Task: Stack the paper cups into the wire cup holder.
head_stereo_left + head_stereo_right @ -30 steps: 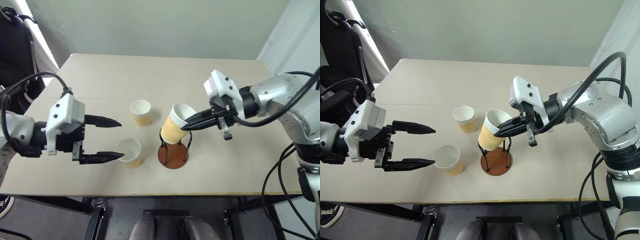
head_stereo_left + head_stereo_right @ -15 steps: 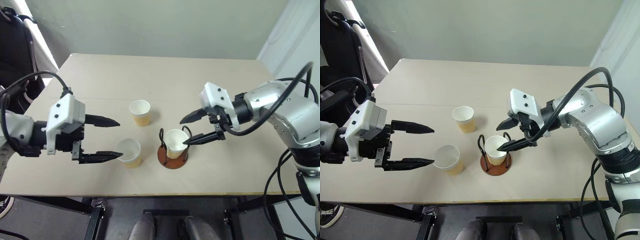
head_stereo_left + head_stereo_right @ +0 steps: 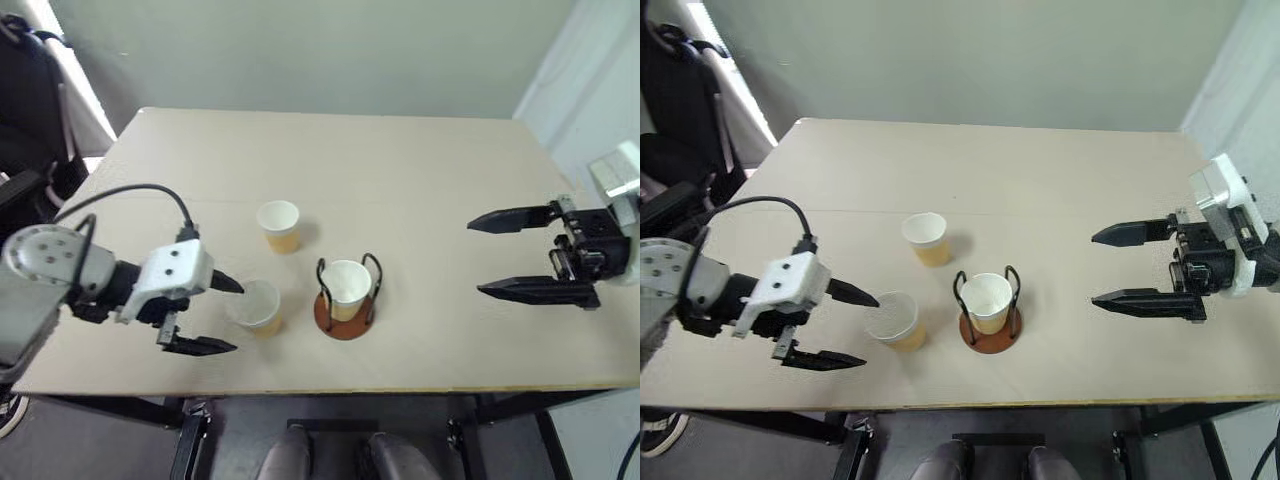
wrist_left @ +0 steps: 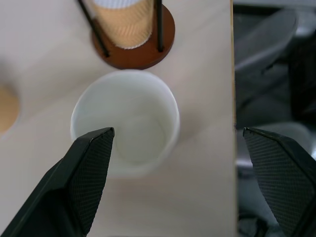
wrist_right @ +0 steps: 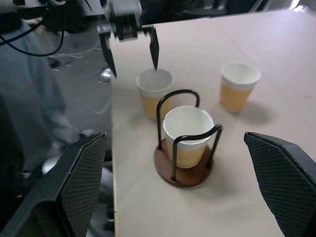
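Here, the left gripper (image 3: 840, 326) was low over the near left part of the beige table (image 3: 1040, 200), with its two black fingers spread wide and nothing held between them. One finger (image 3: 853, 293) pointed at the rim of the nearest paper cup (image 3: 892, 319), its tip just beside that rim; the other finger (image 3: 825, 359) lay nearer the table's front edge, short of the cup and apart from it. In the left wrist view this cup (image 4: 126, 120) stood upright and open-mouthed ahead of the gap between the two fingers, not yet enclosed by them.

Beyond the left fingertips, just past the nearest cup, stood the wire cup holder (image 3: 989, 326), a round reddish-brown base with two upright black wire loops. One paper cup (image 3: 987, 300) sat upright inside the loops, resting on the base. The nearest cup and the holder stood close together but did not touch.

A third paper cup (image 3: 925, 236) stood upright on the table farther back, to the far side of the left gripper's upper finger and apart from both the other cup and the holder.

The right gripper (image 3: 1142, 267) was at the right side of the table, well apart from the holder, with its fingers spread wide and empty. Both fingertips pointed across the table toward the holder. In the right wrist view the holder (image 5: 182, 170) with its seated cup appeared ahead, between the two right fingers, with the left gripper (image 5: 132, 57) visible beyond it at the nearest cup's rim.
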